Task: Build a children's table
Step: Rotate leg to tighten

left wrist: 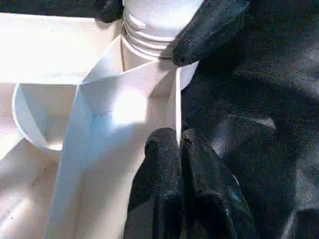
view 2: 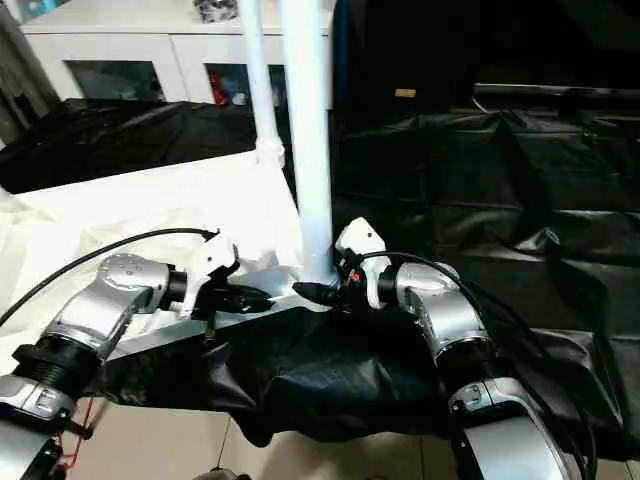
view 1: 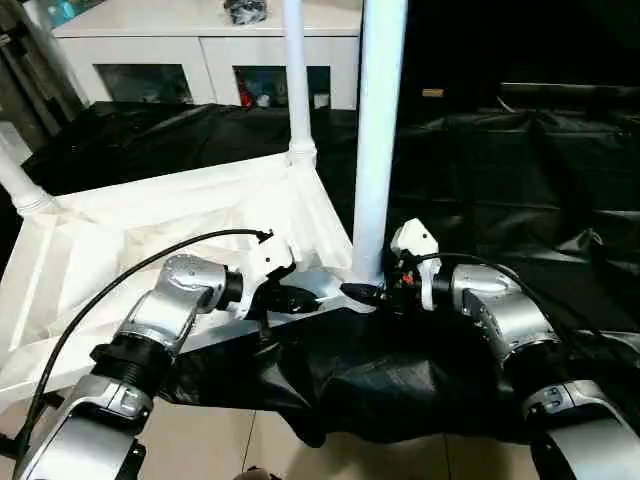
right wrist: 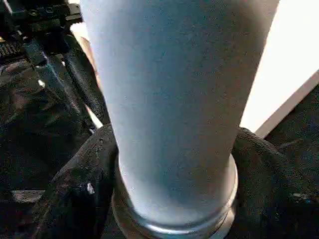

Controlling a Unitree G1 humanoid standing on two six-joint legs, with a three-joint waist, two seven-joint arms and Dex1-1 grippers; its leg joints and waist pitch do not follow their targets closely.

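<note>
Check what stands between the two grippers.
In the left eye view, the near table leg, upright in its corner socket, stands between the left gripper and right gripper.

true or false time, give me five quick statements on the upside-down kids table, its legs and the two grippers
1. The table top lies with its ribbed underside up. True.
2. The right gripper has its fingers around the base of the nearest leg. True.
3. The left gripper is spread wide open. False: its fingers sit pressed together at the top's edge wall.
4. No leg besides the nearest one stands in the top. False: a far leg stands upright in its corner socket, and another rises at the left corner.
5. The top rests on a bare wooden floor. False: it lies on the black cloth draped over the work surface.
</note>
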